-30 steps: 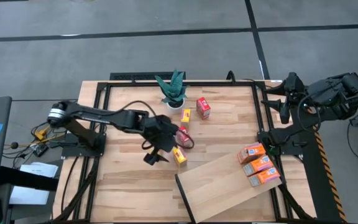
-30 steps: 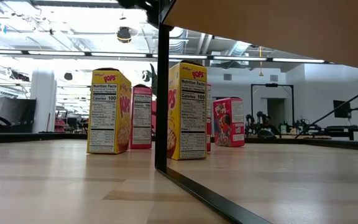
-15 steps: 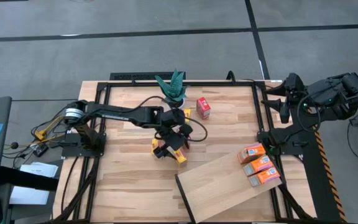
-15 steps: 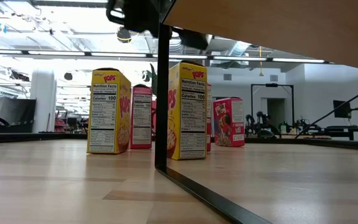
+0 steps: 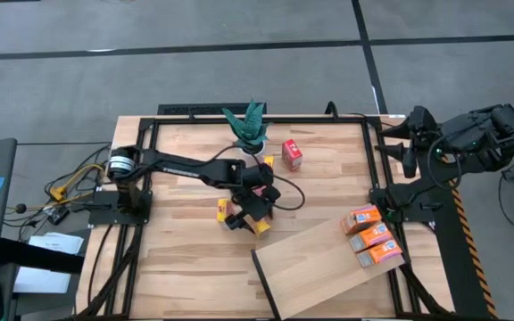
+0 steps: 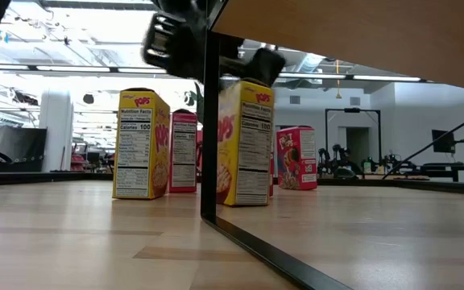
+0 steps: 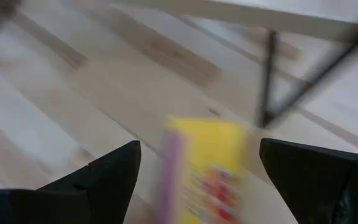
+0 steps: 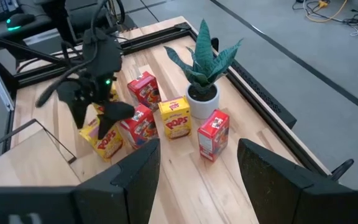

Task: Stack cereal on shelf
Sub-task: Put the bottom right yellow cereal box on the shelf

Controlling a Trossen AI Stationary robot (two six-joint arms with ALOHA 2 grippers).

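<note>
Jaws spread, left gripper [image 7: 197, 180] straddling yellow cereal box [image 7: 207, 168]

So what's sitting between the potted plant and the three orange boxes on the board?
In the high view, one red cereal box stands just right of the plant; beyond it only bare tabletop reaches the orange boxes on the board.

This is a robotics lab or test hall, not a home or a shop. The planked table [image 5: 186, 259] sits in a black metal frame [image 5: 266, 111] on a bare grey concrete floor [image 5: 239, 53] marked with dark lines. Loose cables [image 5: 70, 183] trail off the table's edge. Level across the tabletop, a wide open room shows behind: exposed ceiling beams with strip lights [image 6: 71, 56], white pillars [image 6: 55, 129], and more stands and equipment [image 6: 361, 153] farther back.
</note>
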